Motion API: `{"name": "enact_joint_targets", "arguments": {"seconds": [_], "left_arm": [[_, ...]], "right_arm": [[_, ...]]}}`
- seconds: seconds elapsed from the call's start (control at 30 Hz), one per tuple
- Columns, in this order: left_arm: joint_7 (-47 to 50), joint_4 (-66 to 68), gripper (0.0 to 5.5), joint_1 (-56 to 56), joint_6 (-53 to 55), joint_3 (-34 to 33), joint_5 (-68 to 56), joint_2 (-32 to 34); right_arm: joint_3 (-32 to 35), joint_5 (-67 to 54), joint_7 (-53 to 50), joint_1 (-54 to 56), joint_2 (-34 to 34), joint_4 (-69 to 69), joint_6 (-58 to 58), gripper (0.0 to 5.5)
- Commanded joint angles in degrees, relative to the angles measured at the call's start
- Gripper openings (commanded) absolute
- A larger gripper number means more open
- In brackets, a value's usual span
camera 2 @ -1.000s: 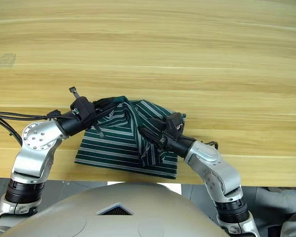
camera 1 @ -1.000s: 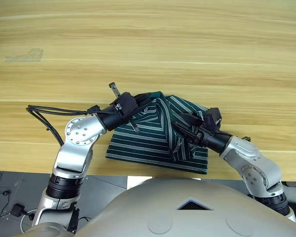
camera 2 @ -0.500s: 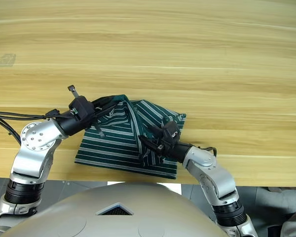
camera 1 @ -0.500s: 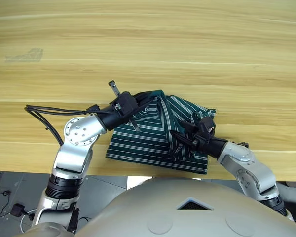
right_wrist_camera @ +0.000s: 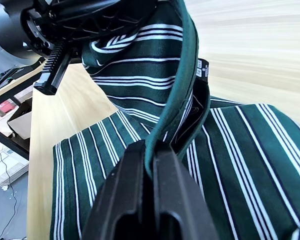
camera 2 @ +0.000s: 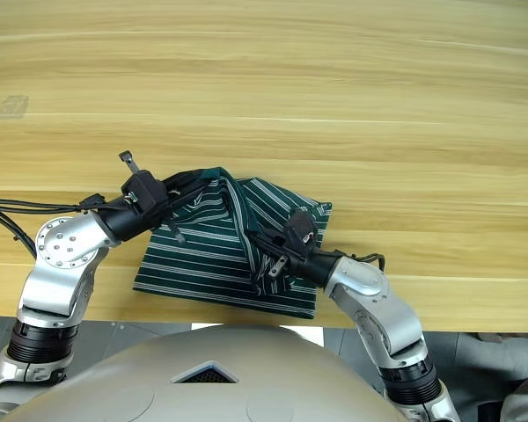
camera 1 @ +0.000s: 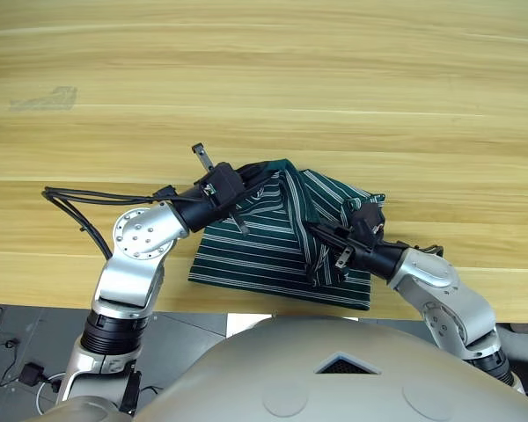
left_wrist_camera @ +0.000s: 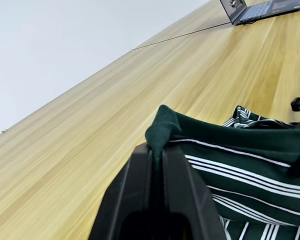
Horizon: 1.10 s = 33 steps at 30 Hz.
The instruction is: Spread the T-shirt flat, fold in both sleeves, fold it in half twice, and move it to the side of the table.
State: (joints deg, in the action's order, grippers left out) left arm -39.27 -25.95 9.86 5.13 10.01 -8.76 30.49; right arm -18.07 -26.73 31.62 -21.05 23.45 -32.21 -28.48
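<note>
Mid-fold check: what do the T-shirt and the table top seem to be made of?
T-shirt: soft knit, probably cotton jersey, matte dark green with white stripes; it drapes and creases. Table: light wood or wood-look laminate, smooth with a faint sheen; long grain lines and seams show, but I cannot tell which of the two it is.

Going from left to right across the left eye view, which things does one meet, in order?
Black cables → left tool → right tool. The T-shirt is gripped by both tools and spans them, so it has no clear place in the order.
</note>
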Motion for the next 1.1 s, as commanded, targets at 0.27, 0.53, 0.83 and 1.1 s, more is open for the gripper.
{"name": "enact_joint_targets", "arguments": {"seconds": [0.27, 0.53, 0.83, 1.1], "left_arm": [[0.1, -1.5, 0.06, -2.3, 0.1, -2.4, -0.2, 0.7], [2.1, 22.8, 0.06, -32.2, -2.3, -6.6, 7.8, 5.4], [21.6, 74.3, 0.06, -90.7, -20.0, 5.4, 31.6, 5.8], [19.5, 75.7, 0.06, -89.9, -33.1, 5.4, 31.3, 8.0]], "right_arm": [[0.6, 2.1, 1.1, 2.2, -0.4, 4.6, 2.5, 0.03], [14.7, 15.2, -2.0, 46.3, 5.4, 36.7, 22.7, 0.03], [11.8, 32.8, -20.0, 96.0, 8.5, 85.4, 48.3, 0.03], [11.6, 36.1, -17.8, 96.4, 10.4, 93.9, 60.2, 0.03]]}}
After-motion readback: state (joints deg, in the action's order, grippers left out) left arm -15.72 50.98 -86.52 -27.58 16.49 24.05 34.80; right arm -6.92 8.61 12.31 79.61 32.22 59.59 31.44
